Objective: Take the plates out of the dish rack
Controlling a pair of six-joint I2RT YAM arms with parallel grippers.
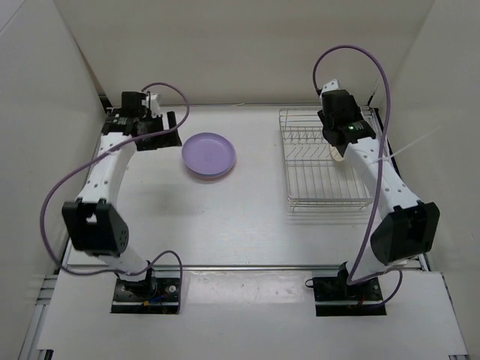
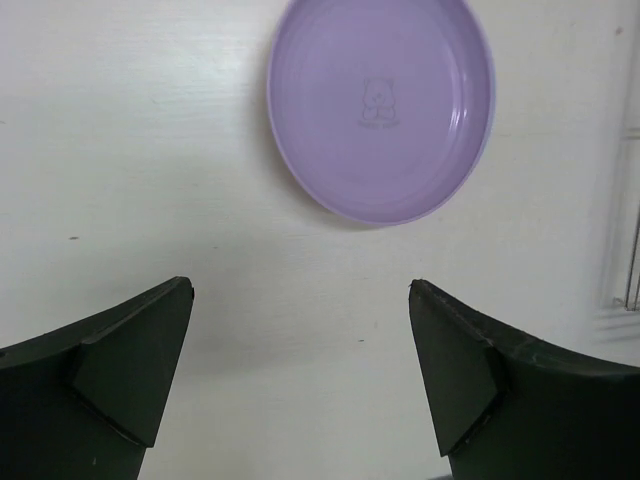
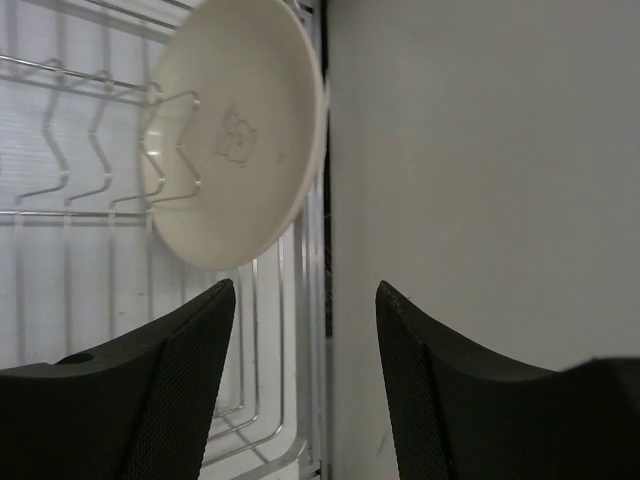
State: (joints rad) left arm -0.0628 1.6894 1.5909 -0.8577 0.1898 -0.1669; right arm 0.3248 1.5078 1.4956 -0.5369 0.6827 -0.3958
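A purple plate point(image 1: 208, 154) lies flat on the table left of centre, and it also shows in the left wrist view point(image 2: 380, 105) with a bear print. My left gripper point(image 1: 174, 126) is open and empty point(image 2: 300, 300), just left of that plate and apart from it. The wire dish rack point(image 1: 326, 180) stands at the right. A cream plate point(image 3: 235, 140) stands on edge among its prongs near the right rail. My right gripper point(image 3: 305, 290) is open and empty above the rack's right side point(image 1: 341, 148), close to the cream plate. The pink and blue plates do not show.
White walls close in the table at the back and on both sides. The rack's right rail point(image 3: 318, 330) runs close to the right wall. The rack's left edge point(image 2: 628, 260) shows at the far right of the left wrist view.
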